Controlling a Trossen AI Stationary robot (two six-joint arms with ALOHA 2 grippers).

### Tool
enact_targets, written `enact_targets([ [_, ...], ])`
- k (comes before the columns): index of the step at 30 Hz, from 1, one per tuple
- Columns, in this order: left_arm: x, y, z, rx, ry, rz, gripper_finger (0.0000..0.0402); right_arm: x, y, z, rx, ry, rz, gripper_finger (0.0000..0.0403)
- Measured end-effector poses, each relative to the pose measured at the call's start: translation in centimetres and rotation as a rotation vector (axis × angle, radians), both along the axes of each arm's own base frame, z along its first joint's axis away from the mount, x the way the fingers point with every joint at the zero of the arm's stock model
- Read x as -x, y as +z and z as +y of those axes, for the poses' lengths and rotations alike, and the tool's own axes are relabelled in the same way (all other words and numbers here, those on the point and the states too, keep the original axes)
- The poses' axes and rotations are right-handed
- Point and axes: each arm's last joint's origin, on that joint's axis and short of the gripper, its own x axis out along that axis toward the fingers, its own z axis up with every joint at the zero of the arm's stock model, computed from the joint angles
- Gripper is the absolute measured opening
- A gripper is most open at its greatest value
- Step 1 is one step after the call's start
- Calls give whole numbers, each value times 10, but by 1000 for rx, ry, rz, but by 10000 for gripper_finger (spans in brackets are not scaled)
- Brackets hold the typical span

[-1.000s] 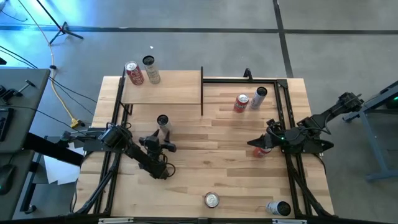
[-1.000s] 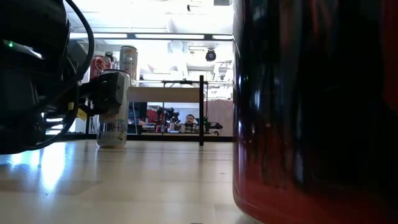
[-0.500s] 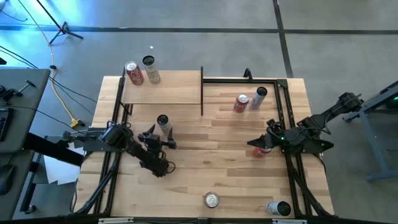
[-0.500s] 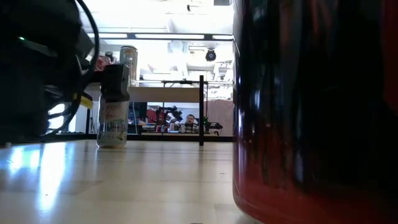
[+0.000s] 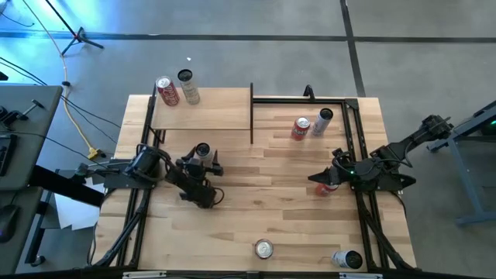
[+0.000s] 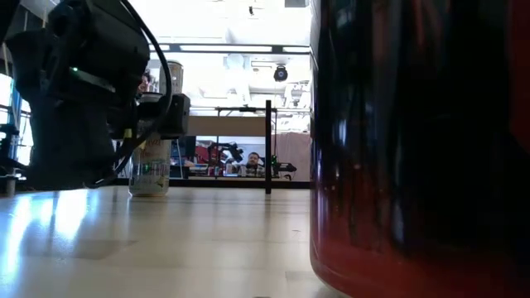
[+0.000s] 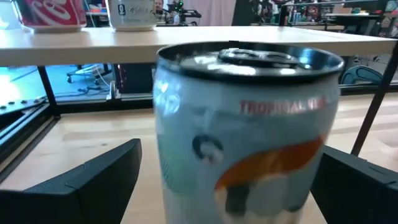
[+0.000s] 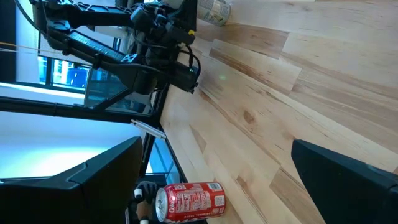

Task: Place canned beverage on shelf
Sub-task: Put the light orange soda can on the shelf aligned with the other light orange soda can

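A slim pale can (image 5: 202, 150) with an orange mark (image 7: 249, 143) stands upright on the tabletop, in front of the shelf (image 5: 209, 110). The shelf is a pale board with black posts at the far left. A red can (image 5: 167, 91) and a silver can (image 5: 187, 86) stand on its far left corner. My left gripper (image 5: 203, 163) is open and level. Its fingers (image 7: 93, 180) stand on either side of the slim can, with a gap on each side. My right gripper (image 5: 325, 180) waits open at the table's right side.
A red can (image 5: 301, 128) and a silver can (image 5: 324, 119) stand at the far right inside a black frame (image 5: 310, 98). A red can (image 5: 263, 249) stands by the near edge, and another can (image 5: 346, 260) stands at the near right corner. Bare planks lie between the arms.
My left gripper has swung toward the far edge and up a little, closing in on the slim can. It has turned so that its fingers straddle the can. Its fingers stand wider apart than a second ago. The can has kept its place.
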Motion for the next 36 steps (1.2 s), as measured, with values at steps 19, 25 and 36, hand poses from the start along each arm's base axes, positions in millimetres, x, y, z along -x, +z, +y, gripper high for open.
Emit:
enact_targets([
  [19, -2, -1, -3, -29, -66, 24, 202, 0, 0, 0, 0, -1, 0, 400],
  [25, 3, 8, -12, -13, -83, -5, 202, 0, 0, 0, 0, 0, 0, 400],
  [36, 8, 69, -17, 85, -70, 23, 202, 0, 0, 0, 0, 0, 0, 400],
])
